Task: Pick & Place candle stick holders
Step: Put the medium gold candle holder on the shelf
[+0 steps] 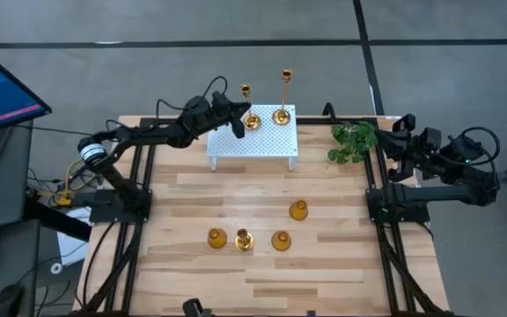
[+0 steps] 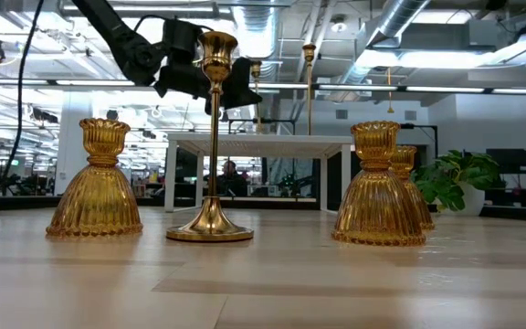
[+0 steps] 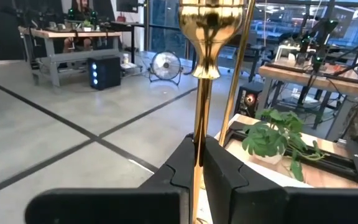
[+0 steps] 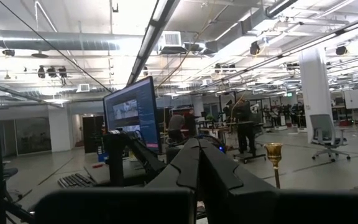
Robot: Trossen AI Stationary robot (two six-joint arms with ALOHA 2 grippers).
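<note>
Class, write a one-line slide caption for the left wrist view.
Left claw shut on a slim gold candlestick, plant beyond.

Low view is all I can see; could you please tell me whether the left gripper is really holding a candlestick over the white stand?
Observer: Yes, the left wrist view shows the left gripper shut on the stem of the slim candlestick.
Operator: Thank you; whereabouts exactly?
Observer: From above, at the middle of the back edge of the white stand, beside the tallest candlestick.
Operator: And the right arm?
Observer: The right gripper waits shut at the right edge of the table, by the plant.
</note>
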